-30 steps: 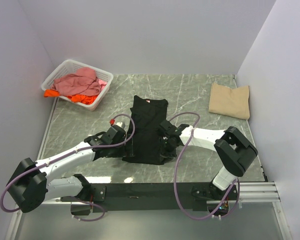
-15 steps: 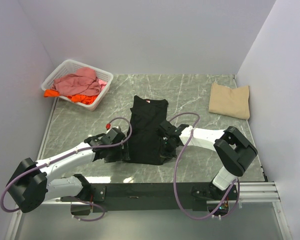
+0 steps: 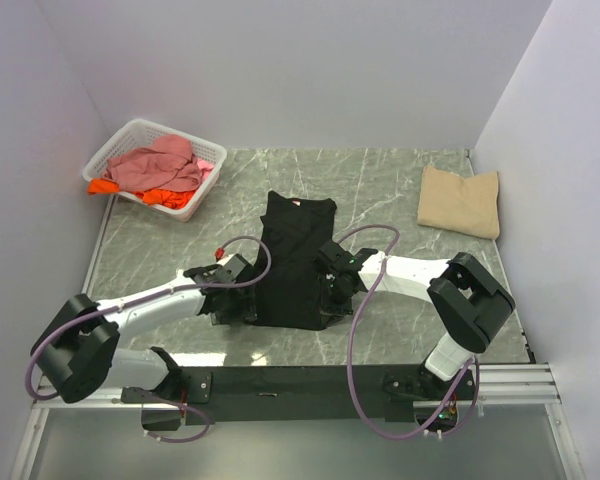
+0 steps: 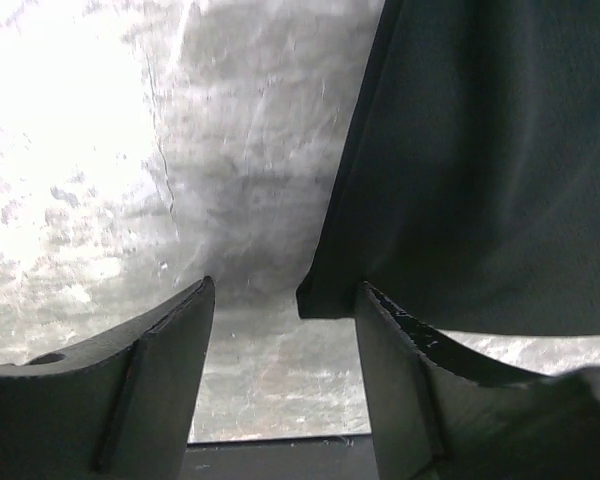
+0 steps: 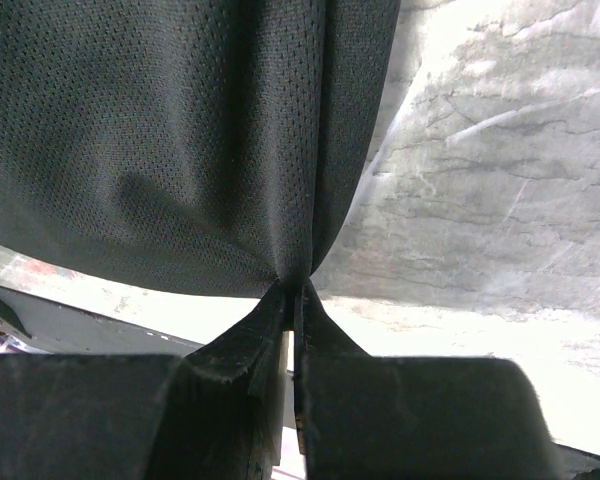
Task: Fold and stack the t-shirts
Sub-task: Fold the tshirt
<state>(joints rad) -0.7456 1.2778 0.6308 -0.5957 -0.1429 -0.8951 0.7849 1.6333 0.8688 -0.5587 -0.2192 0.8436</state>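
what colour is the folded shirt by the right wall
The folded shirt is plain tan; top external view shows it best.

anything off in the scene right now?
Minor: an orange shirt hangs over the left rim of the white basket. Also a lopsided grip: the right gripper pinches the black shirt, while the left gripper is open beside its corner.

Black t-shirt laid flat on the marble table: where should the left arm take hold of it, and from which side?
Its near left hem corner, approached from the left, low along the marble table. That corner of the black cloth t-shirt lies flat with a free edge, right between the open fingers of the left gripper; the right gripper pinches the near right hem.
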